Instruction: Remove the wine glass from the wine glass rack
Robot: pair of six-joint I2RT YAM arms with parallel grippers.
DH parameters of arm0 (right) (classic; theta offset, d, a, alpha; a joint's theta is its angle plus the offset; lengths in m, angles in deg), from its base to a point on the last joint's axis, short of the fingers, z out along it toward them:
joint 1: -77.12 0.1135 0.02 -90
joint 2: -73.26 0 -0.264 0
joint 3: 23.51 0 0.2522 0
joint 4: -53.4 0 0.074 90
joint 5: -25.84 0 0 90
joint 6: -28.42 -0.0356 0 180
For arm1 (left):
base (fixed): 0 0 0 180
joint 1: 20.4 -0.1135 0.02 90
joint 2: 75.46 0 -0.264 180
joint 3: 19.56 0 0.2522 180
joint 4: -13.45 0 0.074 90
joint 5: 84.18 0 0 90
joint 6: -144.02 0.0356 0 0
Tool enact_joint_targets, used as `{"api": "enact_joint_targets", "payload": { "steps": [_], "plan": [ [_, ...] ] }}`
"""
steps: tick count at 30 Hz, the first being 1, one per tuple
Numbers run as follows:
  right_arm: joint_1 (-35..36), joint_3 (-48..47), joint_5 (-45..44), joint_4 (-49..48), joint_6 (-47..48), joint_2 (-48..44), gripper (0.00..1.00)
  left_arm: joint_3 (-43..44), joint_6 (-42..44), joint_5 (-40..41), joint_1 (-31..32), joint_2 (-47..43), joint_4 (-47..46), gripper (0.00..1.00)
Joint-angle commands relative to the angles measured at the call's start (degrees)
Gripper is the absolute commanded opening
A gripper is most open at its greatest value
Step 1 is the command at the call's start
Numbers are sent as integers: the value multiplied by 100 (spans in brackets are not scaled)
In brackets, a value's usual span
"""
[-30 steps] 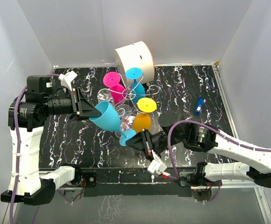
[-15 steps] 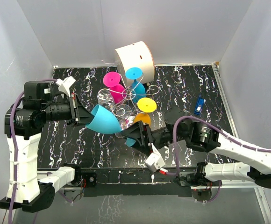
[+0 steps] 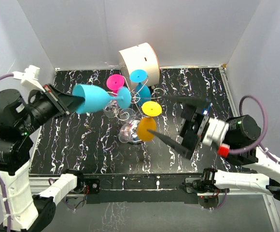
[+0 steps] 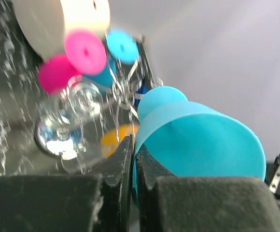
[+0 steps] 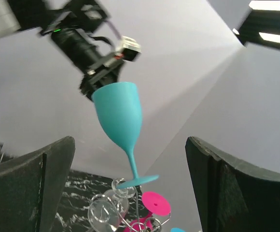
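My left gripper is shut on the rim of a teal wine glass. The glass is held up in the air, lying sideways, with its foot over the wine glass rack. In the left wrist view the jaws pinch the teal wall at my left gripper. My right gripper stands wide open to the right of the rack, with nothing between its fingers. From the right wrist the teal glass hangs clear above the rack's wire scrolls.
Pink, blue, yellow, orange and clear glasses are on or beside the rack. A white drum lies behind it. A small blue object lies at the right. Grey walls close in three sides.
My left gripper has lifted the teal glass up and to the left, away from the rack. My right gripper has let go near its foot, opened wide and drawn back to the right.
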Motion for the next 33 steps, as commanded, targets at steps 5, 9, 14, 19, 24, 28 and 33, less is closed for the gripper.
{"api": "enact_joint_targets", "payload": {
  "steps": [5, 9, 14, 19, 24, 28, 33],
  "plan": [
    [7, -715, -5850, -628, -2794, 700, 98, 296, -296, 2784, 1, 547, -2356, 0],
    [4, -730, -7164, -1031, -1829, 953, 98, 602, 259, 3846, 4, 1217, -2644, 0],
    [-16, -852, -8533, -2461, -55, 1512, 98, 329, 1056, 5102, 4, 1717, -3192, 0],
    [-774, -1207, -8597, -2503, 281, 2043, 98, 324, 1599, 5758, -40, 2447, -2648, 0],
    [-2600, -2328, -7453, 850, -2756, 2637, 98, -121, 1564, 5412, -397, 2878, -2135, 0],
    [-3769, -3024, -5959, 2572, -4239, 3250, 98, -625, 1570, 4831, -795, 3078, -2032, 0],
    [-5018, -3518, -3165, 4137, -5687, 3995, 98, -1025, 1915, 4698, -995, 3419, -1993, 0]
  ]
}}
